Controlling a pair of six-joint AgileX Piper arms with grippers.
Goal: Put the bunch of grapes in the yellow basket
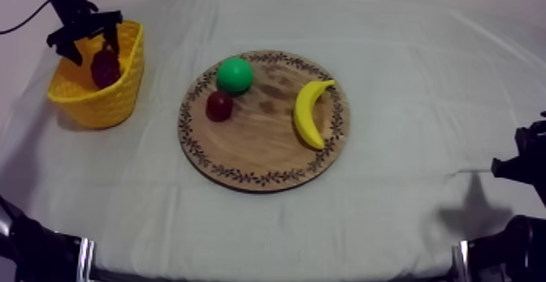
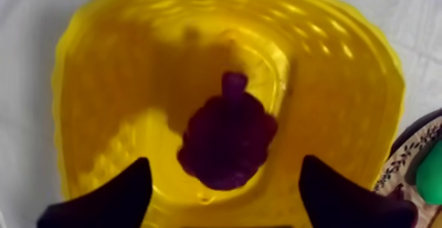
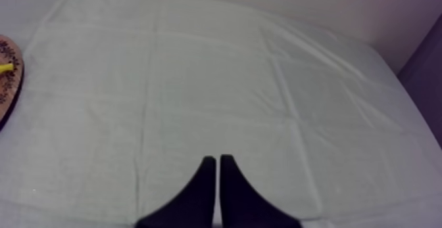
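Over at the far left, the left gripper (image 1: 93, 49) hangs above the yellow basket (image 1: 101, 98), its fingers (image 2: 112, 198) spread wide with nothing between them. The bunch of grapes (image 2: 227, 138) is falling free towards the basket floor, stem end pointing away from the fingers. I judge the wide spread to be a release stance, with the drop under way and only the lift away left to do. From above, the gripper and the basket wall cover much of the grapes, so only a dark lump shows there.

Next comes the wooden board (image 1: 260, 151), near the middle of the table. It carries a round green fruit (image 1: 234, 75), a small red fruit (image 1: 218, 106) touching or just beside it, and a banana (image 1: 309, 113) well apart towards the other rim. I cannot tell whether the green one is the pear.

At the far right, the right gripper (image 3: 215, 161) sits low over bare cloth (image 3: 217, 79), clenched on nothing, apparently parked clear of the work. From its camera, only a cut-off sliver of the board's rim and the banana's yellow tip appear.
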